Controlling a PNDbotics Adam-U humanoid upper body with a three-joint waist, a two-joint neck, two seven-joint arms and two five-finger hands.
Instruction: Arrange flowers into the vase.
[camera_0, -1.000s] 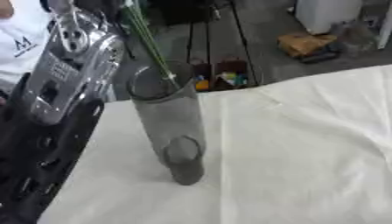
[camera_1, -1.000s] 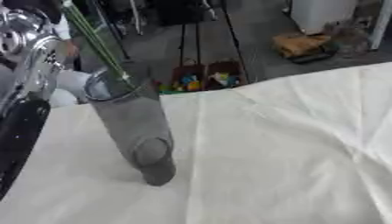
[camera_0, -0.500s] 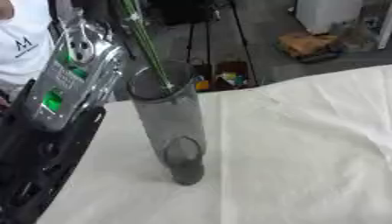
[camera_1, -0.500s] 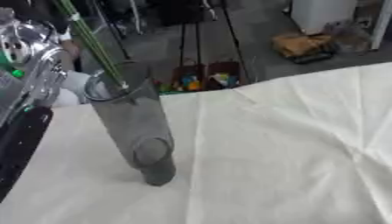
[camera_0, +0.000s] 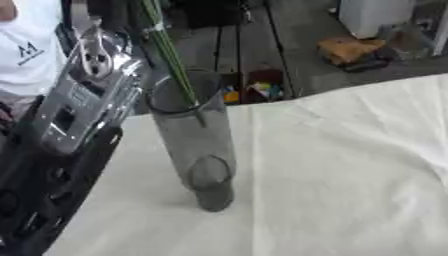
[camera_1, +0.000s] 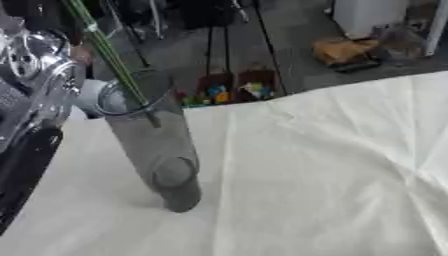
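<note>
Stems, thin and green (camera_0: 171, 60), stand inside the tall smoky-grey glass vase (camera_0: 197, 140) on the white-clothed counter (camera_0: 332, 175), left robot hand (camera_0: 92, 55) beside it, grip unreadable.

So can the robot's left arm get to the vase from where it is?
Probably yes. The left arm is right beside the vase on the white cloth, with nothing between them. Its hand is in view.

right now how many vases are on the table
1. The grey see-through vase stands on the white cloth toward the table's left side, with green stems entering its mouth. The robot's left arm could hide something further left.
</note>
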